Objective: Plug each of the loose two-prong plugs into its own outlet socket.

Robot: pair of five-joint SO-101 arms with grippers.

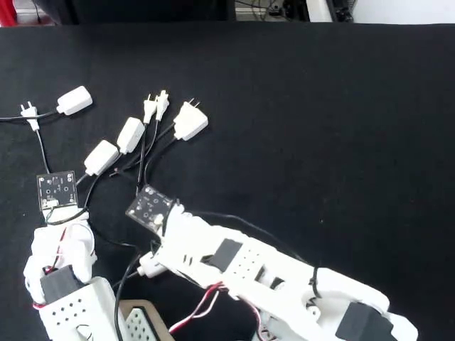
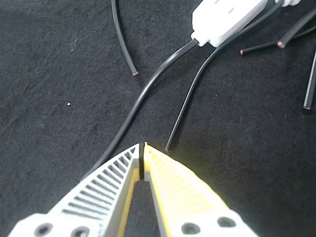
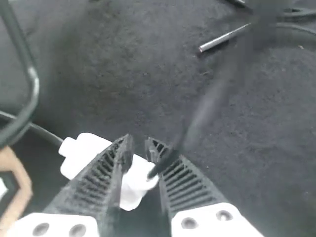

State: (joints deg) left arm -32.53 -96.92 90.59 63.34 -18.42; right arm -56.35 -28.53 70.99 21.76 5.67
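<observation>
Two-prong plugs (image 1: 149,110) and white outlet sockets (image 1: 130,133) fan out over the black table (image 1: 320,106). The left gripper (image 2: 143,147), tips together on nothing, points along the cable (image 2: 148,89) toward the nearest socket (image 2: 224,17). The right gripper (image 3: 138,143) is shut above a small white plug (image 3: 134,185) lying crosswise, with the sockets farther up the table, so this arm seems the one to carry it there.
</observation>
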